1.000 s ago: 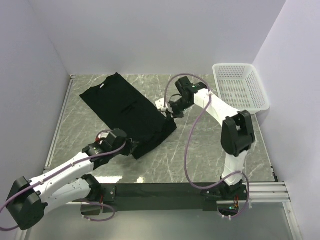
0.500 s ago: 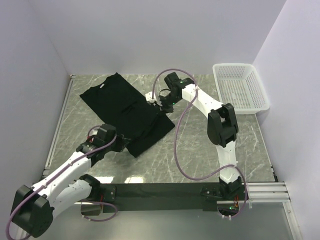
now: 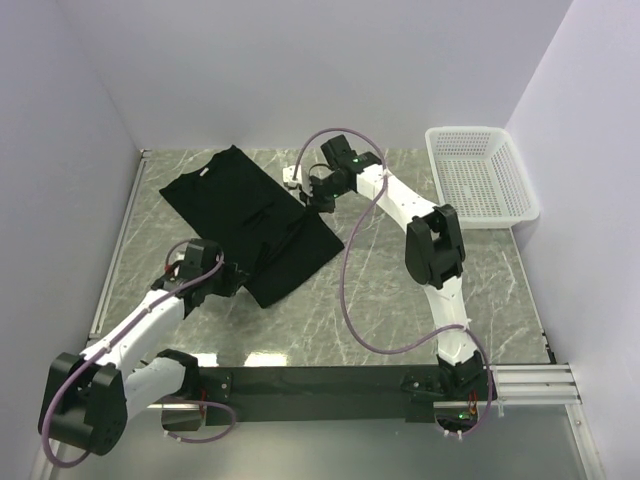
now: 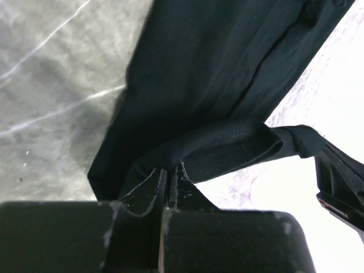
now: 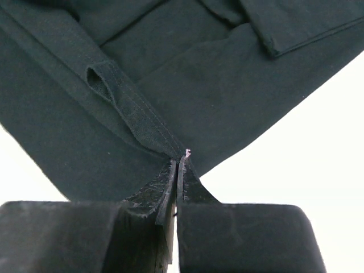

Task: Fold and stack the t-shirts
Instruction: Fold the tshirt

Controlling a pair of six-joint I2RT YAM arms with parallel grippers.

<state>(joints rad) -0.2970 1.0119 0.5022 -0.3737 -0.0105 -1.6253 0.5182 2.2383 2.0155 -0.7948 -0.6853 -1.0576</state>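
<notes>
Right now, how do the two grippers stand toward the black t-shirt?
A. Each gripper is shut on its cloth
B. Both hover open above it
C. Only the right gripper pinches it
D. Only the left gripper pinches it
A: in the wrist views the left gripper and the right gripper each have a fold of the black t-shirt pinched between closed jaws.

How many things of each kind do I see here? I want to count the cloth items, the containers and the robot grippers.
black t-shirt: 1
white basket: 1
grippers: 2, the left gripper and the right gripper
Total: 4
</notes>
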